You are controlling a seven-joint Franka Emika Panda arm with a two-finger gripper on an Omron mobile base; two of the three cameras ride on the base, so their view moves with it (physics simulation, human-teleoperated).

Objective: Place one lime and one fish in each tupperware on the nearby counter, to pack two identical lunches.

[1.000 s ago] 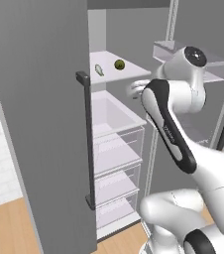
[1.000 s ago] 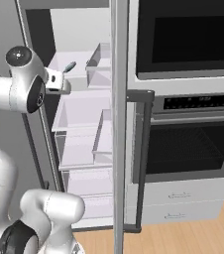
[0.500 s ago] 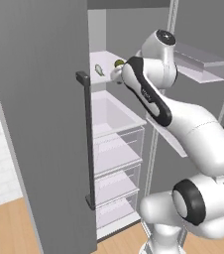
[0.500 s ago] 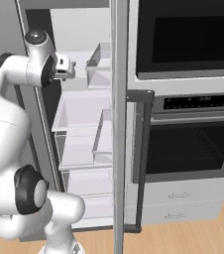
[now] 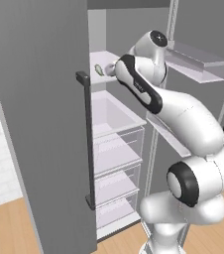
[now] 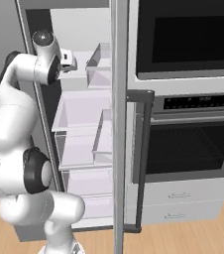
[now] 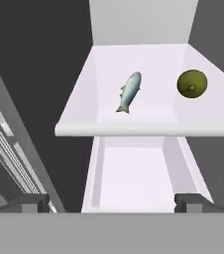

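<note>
A pale silvery fish point(image 7: 129, 92) lies on the white upper shelf point(image 7: 148, 130) of the open fridge. A dark olive-green lime point(image 7: 192, 83) rests to its right on the same shelf. My gripper point(image 7: 114, 203) hangs in front of the shelf's edge, apart from both. It is open, with nothing between its fingertips. From the left base view the lime point(image 5: 98, 70) is hidden behind the gripper point(image 5: 108, 70). From the right base view the gripper point(image 6: 72, 63) points into the fridge. The tupperware and the counter are out of view.
The grey fridge door point(image 5: 39, 124) stands open on the left, with a dark handle point(image 5: 87, 139). Clear drawers point(image 5: 115, 144) sit under the shelf. Door bins point(image 6: 100, 64) hang on the right-hand door. A black wall oven point(image 6: 188, 99) stands beside the fridge.
The arm has swung up and in toward the fridge's upper shelf, bringing the hand close to the lime. The jaws have stayed open.
</note>
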